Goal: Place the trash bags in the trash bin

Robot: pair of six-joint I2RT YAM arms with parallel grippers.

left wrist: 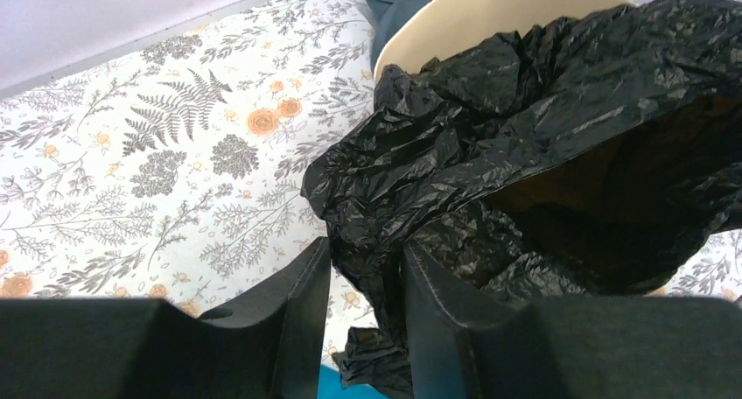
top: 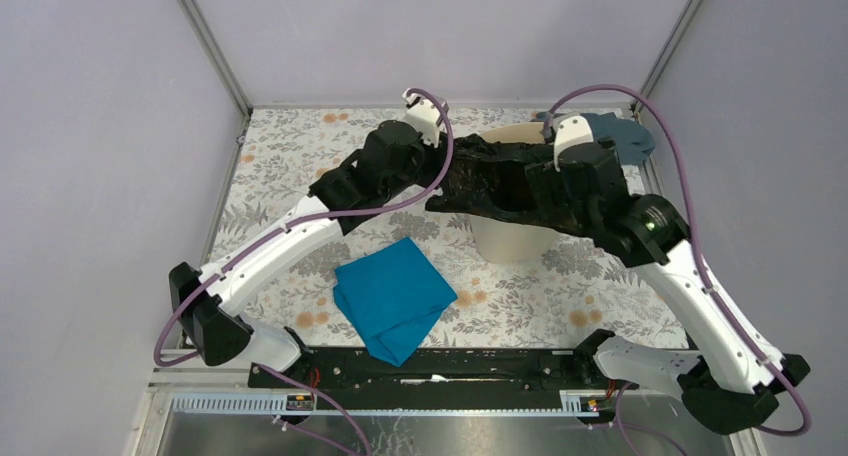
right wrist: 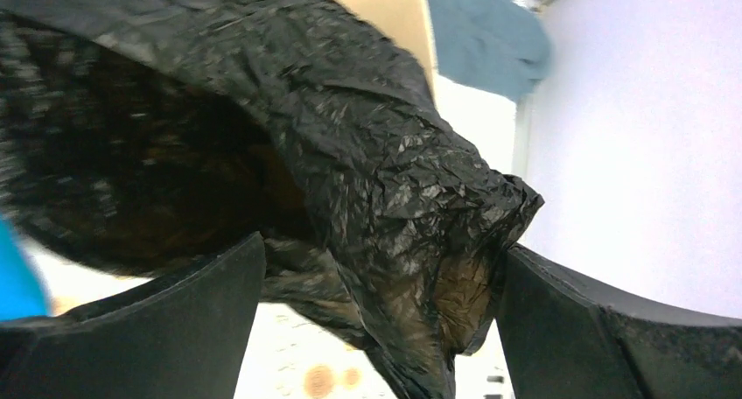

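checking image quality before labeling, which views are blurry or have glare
Right wrist: motion blur smears the trash bag at left, near fingers soft. Left wrist: sharp, faint sheen on the film. Top external: sharp, even light, soft shadows.

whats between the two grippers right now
The trash bag is stretched between the left gripper and right gripper, over the trash bin; the top view shows it.

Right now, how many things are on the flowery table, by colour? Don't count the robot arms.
Black: 1, the trash bag
Cream-beige: 1, the trash bin
Bright blue: 1, the folded cloth
Grey-blue: 1, the cloth behind the bin
Total: 4
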